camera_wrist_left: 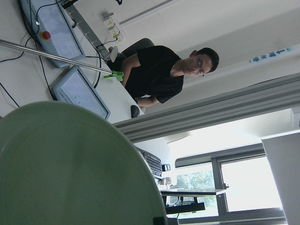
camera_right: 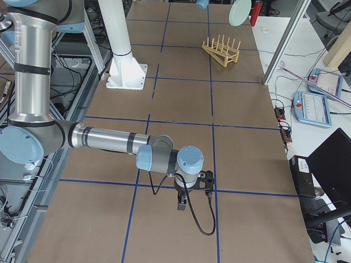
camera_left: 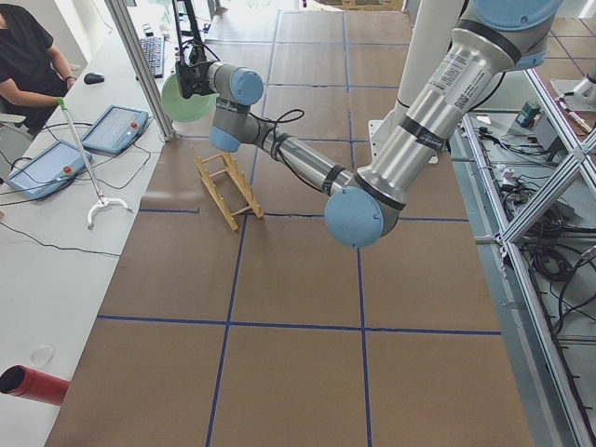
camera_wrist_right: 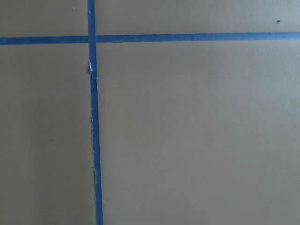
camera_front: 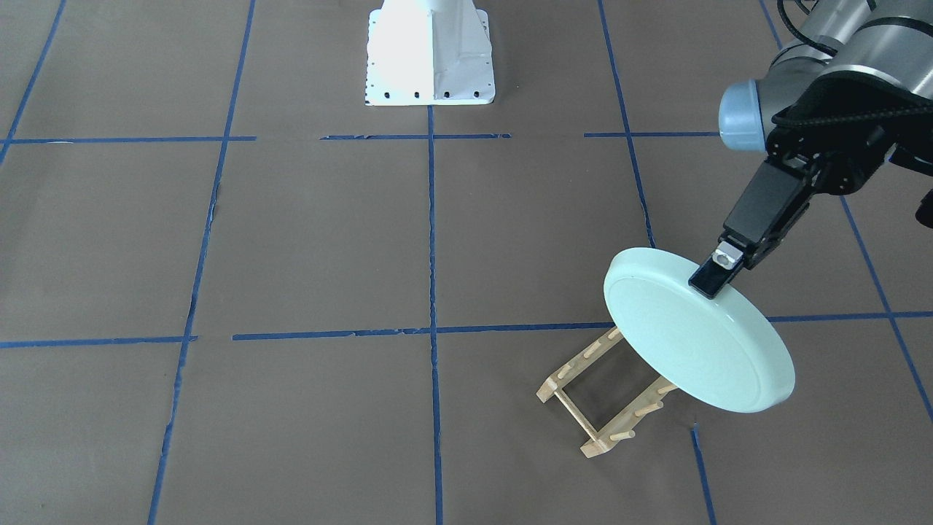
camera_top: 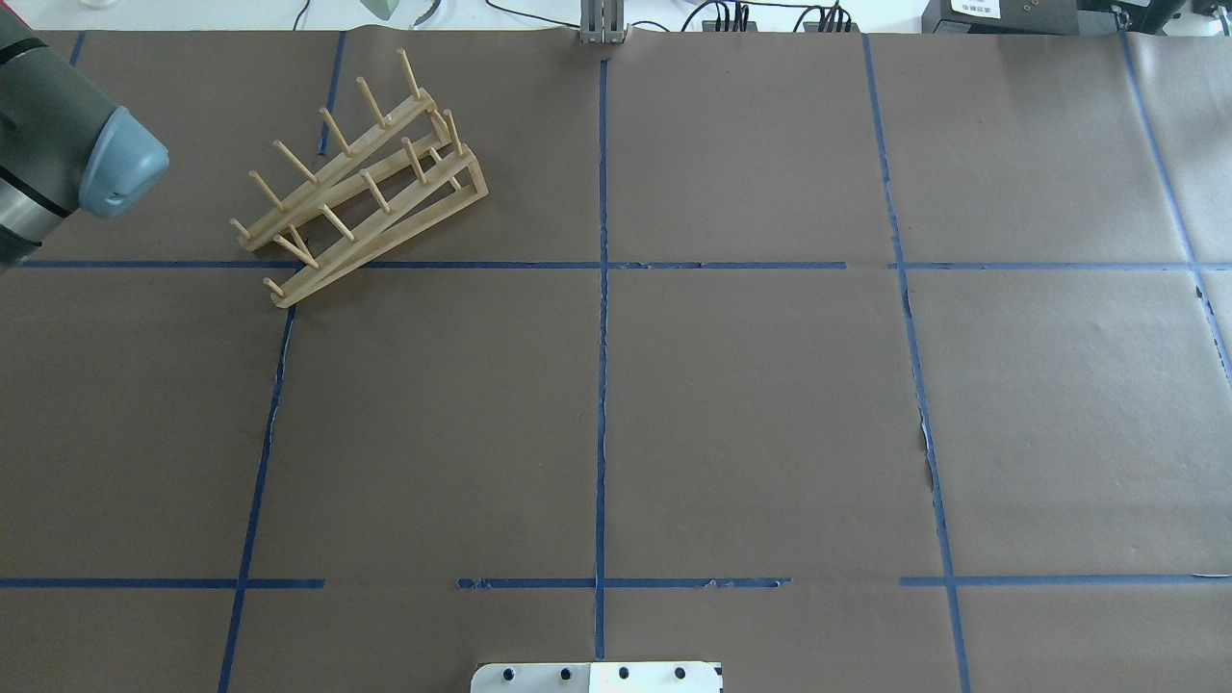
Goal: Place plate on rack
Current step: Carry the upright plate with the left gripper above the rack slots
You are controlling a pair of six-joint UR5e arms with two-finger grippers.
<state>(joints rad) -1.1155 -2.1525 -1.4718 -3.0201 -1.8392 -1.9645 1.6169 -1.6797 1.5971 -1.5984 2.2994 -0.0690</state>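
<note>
Place: robotics lab.
Table: brown paper gridded with blue tape.
Surround: aluminium framing, teach pendants, seated operator, keyboard, cables.

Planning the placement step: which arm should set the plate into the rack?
Left. The left gripper pinches the plate by its rim, holding it tilted in the air near the rack. The right arm is far from both.

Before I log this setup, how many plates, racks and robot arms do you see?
Plate: 1
Rack: 1
Robot arms: 2 (left arm, right arm)
Total: 4
</note>
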